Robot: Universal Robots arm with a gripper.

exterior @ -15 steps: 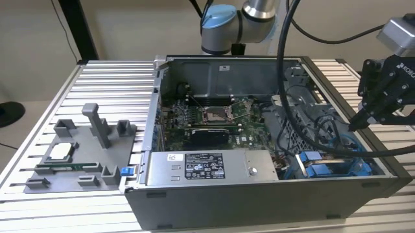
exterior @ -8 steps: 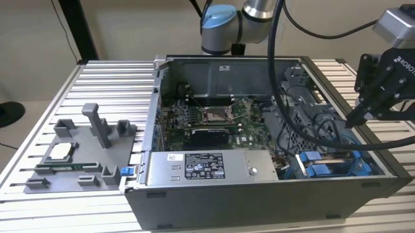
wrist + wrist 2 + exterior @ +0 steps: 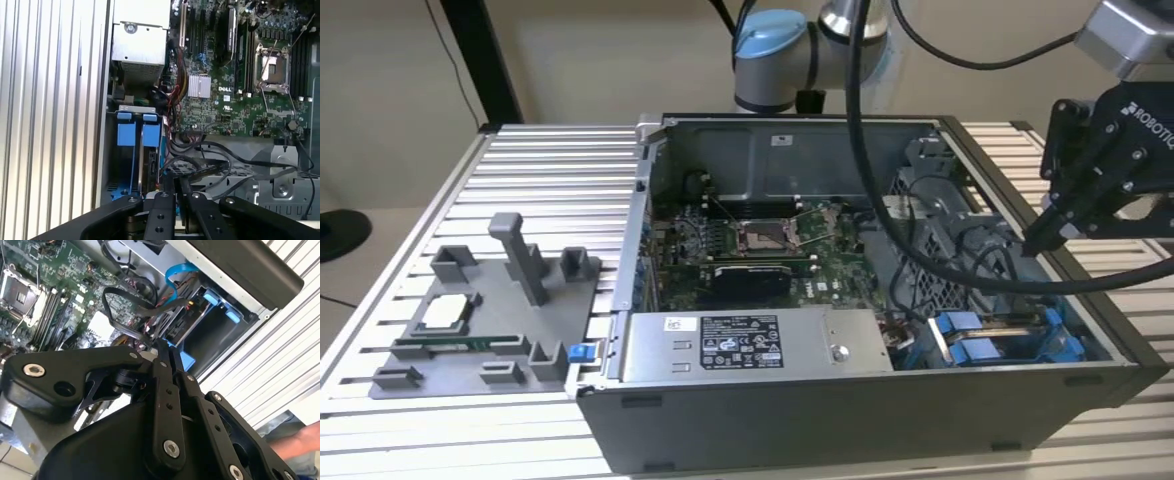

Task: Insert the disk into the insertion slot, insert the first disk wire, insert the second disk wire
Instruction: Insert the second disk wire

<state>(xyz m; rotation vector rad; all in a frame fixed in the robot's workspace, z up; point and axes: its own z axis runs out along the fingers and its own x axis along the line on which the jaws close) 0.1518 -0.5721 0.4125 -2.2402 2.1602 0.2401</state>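
Arm [image 3: 771,55]: blue-capped joint upright at the rear in the exterior view. Wrist [image 3: 1127,35] sits high at the exterior view's right. Black gripper [image 3: 1037,238] hangs below the wrist, angled down & a bit toward the exterior view's left. In both wrist views the fingers [image 3: 162,390] [image 3: 164,212] are drawn together, tips approx. touching, side links folded in. Can't tell if anything's pinched btw them.

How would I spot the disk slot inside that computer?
Look inside the open computer case. Past the grey labelled power-supply box, toward the exterior view's right, sits the insertion slot: the one grey metal bay with blue plastic tabs.
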